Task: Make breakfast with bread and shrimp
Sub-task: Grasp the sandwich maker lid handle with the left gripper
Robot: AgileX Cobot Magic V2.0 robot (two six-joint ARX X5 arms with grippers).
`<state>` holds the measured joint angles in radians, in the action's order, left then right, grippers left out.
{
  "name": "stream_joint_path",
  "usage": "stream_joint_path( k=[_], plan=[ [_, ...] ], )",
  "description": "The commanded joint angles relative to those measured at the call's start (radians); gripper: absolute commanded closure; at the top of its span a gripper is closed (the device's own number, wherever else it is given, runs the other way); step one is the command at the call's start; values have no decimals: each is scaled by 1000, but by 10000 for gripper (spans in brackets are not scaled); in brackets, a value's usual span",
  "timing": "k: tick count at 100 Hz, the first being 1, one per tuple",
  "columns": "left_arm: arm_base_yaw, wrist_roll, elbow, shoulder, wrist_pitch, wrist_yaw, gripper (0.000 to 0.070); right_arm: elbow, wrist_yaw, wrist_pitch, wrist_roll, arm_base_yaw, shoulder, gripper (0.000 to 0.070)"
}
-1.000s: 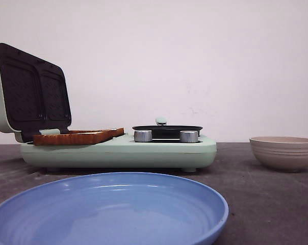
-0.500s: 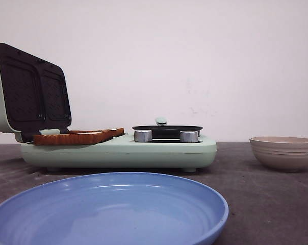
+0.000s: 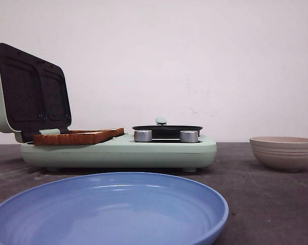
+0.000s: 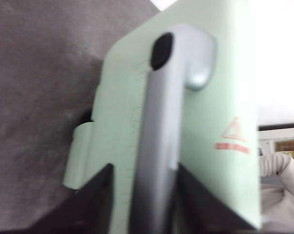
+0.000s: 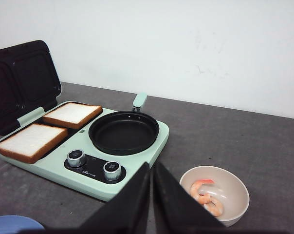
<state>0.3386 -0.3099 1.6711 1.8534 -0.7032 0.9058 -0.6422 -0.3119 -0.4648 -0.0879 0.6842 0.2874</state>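
Mint-green breakfast maker (image 3: 118, 150), blue plate (image 3: 108, 209), beige ribbed bowl (image 3: 284, 152).

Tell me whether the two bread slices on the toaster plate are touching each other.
Apart. The right wrist view shows a thin dark strip of the plate between the near slice and the far slice.

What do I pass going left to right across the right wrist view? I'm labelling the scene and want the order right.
Open sandwich-maker lid → two bread slices → control knobs → black frying pan → beige bowl of shrimp.
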Motion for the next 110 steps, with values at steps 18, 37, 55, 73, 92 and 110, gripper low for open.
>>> stream_joint_path(
  k=[18,37,55,73,92,110],
  plan=[
    [0,3,23,25,0,18,700,0,-4,7,-18,6,-2,697],
    [-22,2,23,25,1,38,700,0,-10,7,-18,6,-2,697],
    [-59,3,23,25,3,38,700,0,-11,7,-18,6,-2,697],
    [-100,-6,23,25,13,39,700,0,-11,7,-18,6,-2,697],
    [-146,-21,23,25,23,47,700,0,-11,7,-18,6,-2,697],
    [-190,-20,23,25,28,45,700,0,-11,7,-18,6,-2,697]
  ],
)
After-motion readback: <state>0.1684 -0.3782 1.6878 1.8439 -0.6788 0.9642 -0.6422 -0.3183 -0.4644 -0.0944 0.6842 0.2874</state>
